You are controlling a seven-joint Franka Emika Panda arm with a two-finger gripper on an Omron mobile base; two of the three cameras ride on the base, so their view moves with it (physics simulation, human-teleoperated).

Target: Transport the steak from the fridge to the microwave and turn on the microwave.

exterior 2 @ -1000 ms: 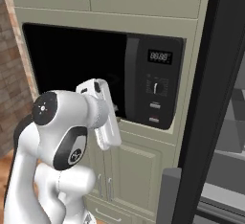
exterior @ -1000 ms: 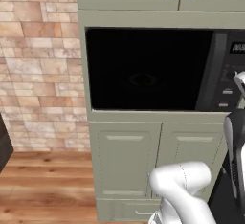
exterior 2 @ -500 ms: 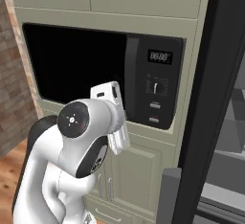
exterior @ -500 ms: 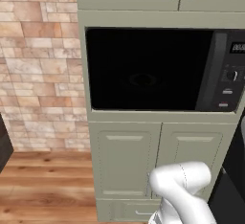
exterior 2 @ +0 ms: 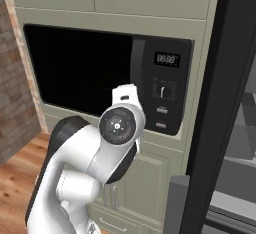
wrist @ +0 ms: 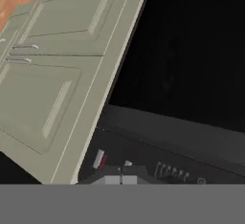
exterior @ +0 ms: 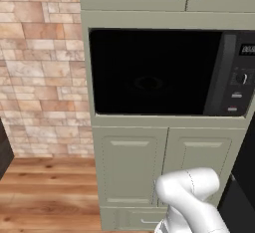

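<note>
We find the microwave built into the pale green cabinetry, its wide black glass door closed. No steak can be made out behind that dark glass, so we cannot tell whether it is inside. To the right of the curved handle sits the control panel, with a lit digital display, a knob and two small buttons below it.

From the hand view we look across the panel at a steep roll, with the buttons and the red-marked one close ahead. The gripper's fingertips are not discernible there; we take the jaws as brought fully together, with nothing between them. That suggests a closed-finger press.

The fridge stands just right of the microwave, its black frame and grey shelves visible.

Our judgement: the transport step looks finished, and what remains is pressing the start button.
</note>
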